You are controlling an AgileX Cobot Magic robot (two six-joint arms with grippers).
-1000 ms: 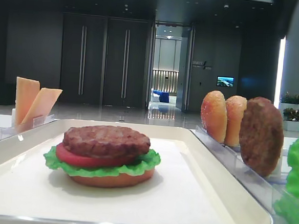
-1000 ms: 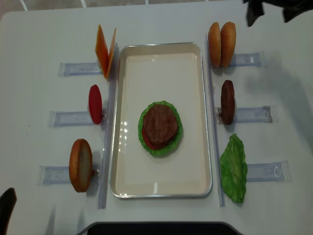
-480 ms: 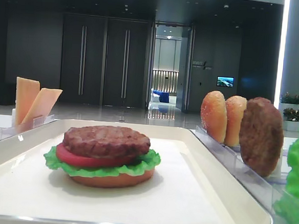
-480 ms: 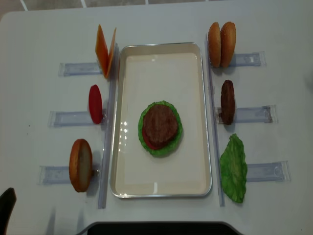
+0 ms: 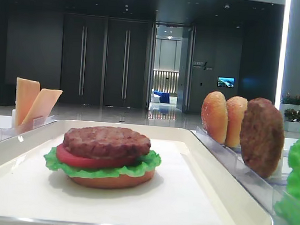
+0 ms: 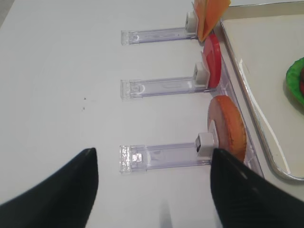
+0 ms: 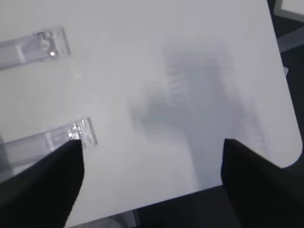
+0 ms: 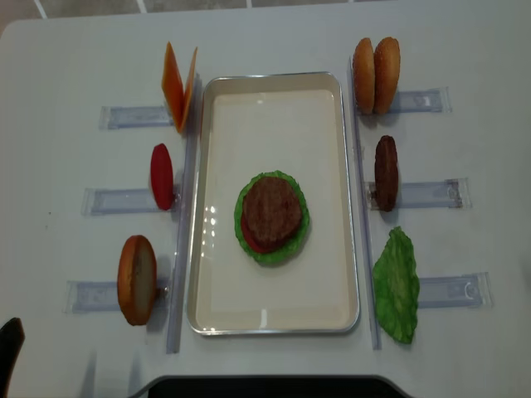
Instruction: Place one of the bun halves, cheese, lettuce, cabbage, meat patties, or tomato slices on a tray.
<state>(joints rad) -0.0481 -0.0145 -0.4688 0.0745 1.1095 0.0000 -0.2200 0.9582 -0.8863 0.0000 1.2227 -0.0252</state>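
On the tray (image 8: 274,315) a partial burger is stacked: a bun base, lettuce (image 8: 292,186), a tomato slice and a meat patty (image 8: 271,209) on top. By this build, the next fitting pieces are probably cheese or the closing bun half.

The left gripper (image 6: 152,187) hangs low over the surface, outward of the tray's left rim. Its jaws stand well apart and hold nothing. Straight ahead of them and a little toward the tray stands the single bun half (image 6: 228,128), upright on edge at the tray end of its clear rack (image 6: 164,156). Its flat faces look across the tray's rim, so one is turned toward the jaws. Beyond it along the same rim stand a tomato slice (image 6: 212,66) and the cheese slices (image 6: 211,14).

The right gripper (image 7: 152,178) is out over bare surface, well away from the tray's right rim, its jaws spread and empty; only rack ends (image 7: 80,130) show ahead of it. The two bun halves (image 8: 376,75) and the spare patty (image 8: 386,172) on that side are farther from it.

The left arm looks the nearer one, with the lone bun half close before its jaws.
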